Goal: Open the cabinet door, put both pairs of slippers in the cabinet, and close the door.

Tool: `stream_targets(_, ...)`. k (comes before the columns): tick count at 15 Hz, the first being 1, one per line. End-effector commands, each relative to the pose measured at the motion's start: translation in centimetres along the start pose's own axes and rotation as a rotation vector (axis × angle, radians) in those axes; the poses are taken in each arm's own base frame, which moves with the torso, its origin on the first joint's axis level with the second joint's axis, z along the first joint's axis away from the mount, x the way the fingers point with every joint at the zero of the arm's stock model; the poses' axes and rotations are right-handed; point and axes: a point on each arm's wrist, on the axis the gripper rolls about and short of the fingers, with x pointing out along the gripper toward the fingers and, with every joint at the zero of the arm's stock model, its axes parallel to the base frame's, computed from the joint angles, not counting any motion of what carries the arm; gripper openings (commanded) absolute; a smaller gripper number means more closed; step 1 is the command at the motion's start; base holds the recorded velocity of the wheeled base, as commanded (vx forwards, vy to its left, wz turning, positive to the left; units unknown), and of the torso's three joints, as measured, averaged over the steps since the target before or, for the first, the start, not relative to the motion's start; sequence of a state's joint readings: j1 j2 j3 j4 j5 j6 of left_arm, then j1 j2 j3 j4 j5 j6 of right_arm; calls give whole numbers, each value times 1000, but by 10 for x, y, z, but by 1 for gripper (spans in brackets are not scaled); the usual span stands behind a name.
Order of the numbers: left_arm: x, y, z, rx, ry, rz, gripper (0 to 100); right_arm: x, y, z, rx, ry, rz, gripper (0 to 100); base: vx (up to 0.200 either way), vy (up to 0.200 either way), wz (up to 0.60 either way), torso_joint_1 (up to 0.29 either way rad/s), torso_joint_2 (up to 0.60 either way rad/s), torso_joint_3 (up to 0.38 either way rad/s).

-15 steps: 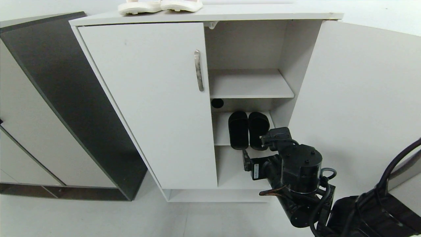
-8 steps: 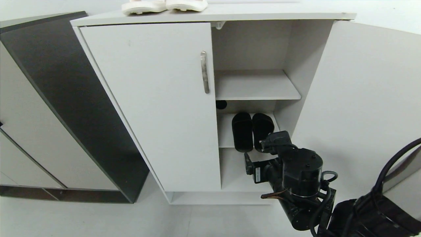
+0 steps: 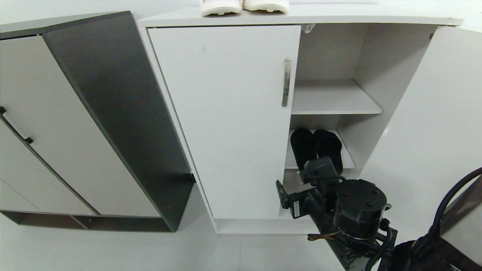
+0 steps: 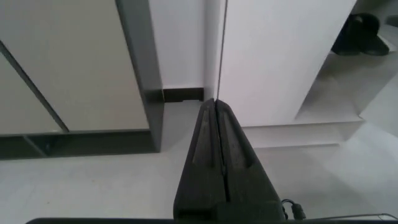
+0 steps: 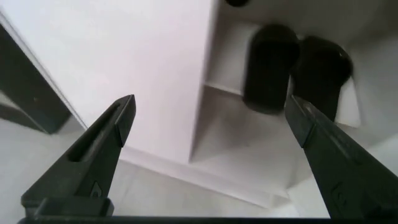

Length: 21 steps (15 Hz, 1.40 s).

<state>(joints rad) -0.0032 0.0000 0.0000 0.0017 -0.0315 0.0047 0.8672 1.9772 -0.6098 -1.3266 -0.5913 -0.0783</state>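
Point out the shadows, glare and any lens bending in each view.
Head view: the cabinet edges lean and splay, a wide-lens effect; the black slippers lie in shade under the upper shelf. Right wrist view: same shaded recess around them. Left wrist view: even light, no glare on the floor.

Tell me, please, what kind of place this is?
Probably a home-style entryway or storage room. A white shoe cabinet has one door open, with black slippers on a shelf. White slippers lie on its top, and a dark cabinet stands beside it.
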Motion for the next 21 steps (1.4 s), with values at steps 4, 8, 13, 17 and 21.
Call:
stream_targets(4,0,0,0,1,1,-1,0,2,-1,-10,-17,24,1,100,0,200,0,4,2,1)
stream_targets(8,0,0,0,1,1,1,0,1,-1,-11,-20,28,12,100,0,100,0,1,0,2)
stream_targets(13,0,0,0,1,0,1,0,0,-1,-11,-18,22,22,100,0,0,0,0,0,0)
stream_targets(17,0,0,0,1,1,-1,0,1,0,-13,-21,26,22,100,0,0,0,0,0,0)
stream_targets(21,0,0,0,0,0,1,0,2,0,-16,-25,33,21,100,0,0,0,4,-131,-200)
